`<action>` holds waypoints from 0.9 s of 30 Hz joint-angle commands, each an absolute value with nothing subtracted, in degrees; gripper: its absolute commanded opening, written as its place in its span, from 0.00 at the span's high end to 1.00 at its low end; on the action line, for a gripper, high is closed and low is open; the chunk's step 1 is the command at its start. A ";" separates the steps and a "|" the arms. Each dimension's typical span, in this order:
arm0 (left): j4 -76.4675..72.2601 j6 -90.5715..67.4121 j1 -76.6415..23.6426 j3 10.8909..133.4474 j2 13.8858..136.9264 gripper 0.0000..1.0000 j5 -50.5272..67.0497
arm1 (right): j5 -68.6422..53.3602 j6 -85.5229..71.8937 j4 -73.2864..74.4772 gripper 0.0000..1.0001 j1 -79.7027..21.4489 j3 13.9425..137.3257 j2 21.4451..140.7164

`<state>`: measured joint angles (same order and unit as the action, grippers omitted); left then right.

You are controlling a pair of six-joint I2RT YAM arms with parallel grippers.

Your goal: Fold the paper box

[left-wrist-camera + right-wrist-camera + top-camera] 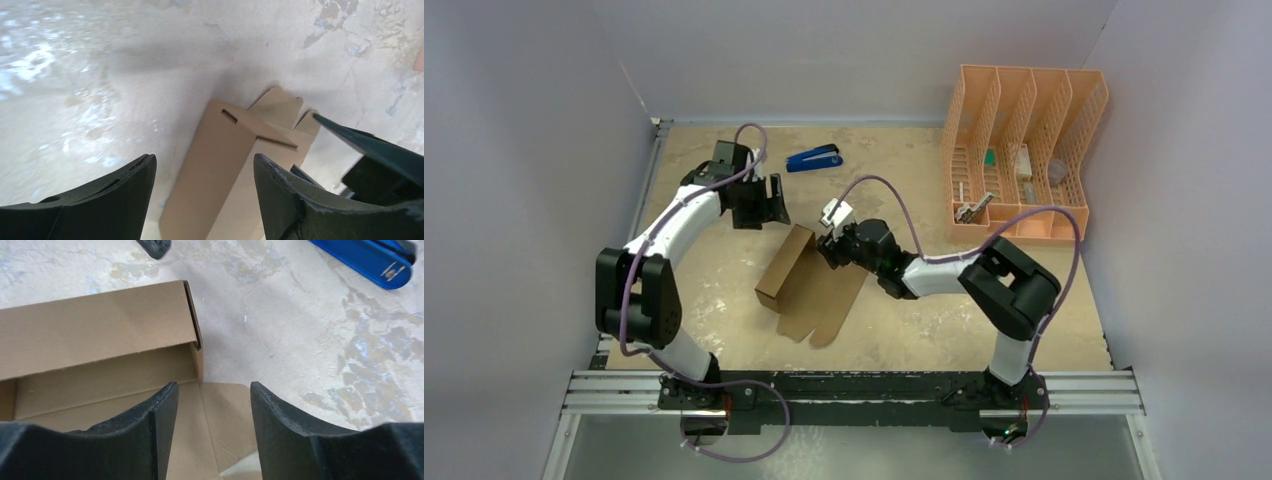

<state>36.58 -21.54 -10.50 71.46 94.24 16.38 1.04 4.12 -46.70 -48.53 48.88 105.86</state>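
Observation:
The brown paper box (809, 285) lies mid-table, partly folded: one long wall stands up on its left side, and flat panels with rounded flaps spread toward the near right. My left gripper (772, 203) is open and empty, hovering just beyond the box's far end; its wrist view shows the box (227, 170) between and below the open fingers (125, 195). My right gripper (827, 247) is open and empty at the box's far right corner; its wrist view shows the raised wall (100, 327) and a flat end flap (225, 415) between its fingers (160, 415).
A blue stapler (814, 159) lies at the back of the table and shows in the right wrist view (370, 257). A peach-orange mesh file organizer (1022, 150) with small items stands at the back right. Grey walls enclose the table on three sides.

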 commanded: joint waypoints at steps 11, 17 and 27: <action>44.60 -19.00 -20.80 71.35 78.86 0.28 -6.22 | 10.63 -8.95 -19.21 0.28 -48.06 45.67 83.51; 45.40 -19.60 -27.77 68.07 77.34 0.29 -15.52 | 11.68 -24.12 -11.23 0.22 -47.38 42.80 77.76; 42.13 -21.84 -33.26 63.47 77.23 0.28 -14.14 | 10.19 -33.83 -9.10 0.22 -47.03 39.49 77.27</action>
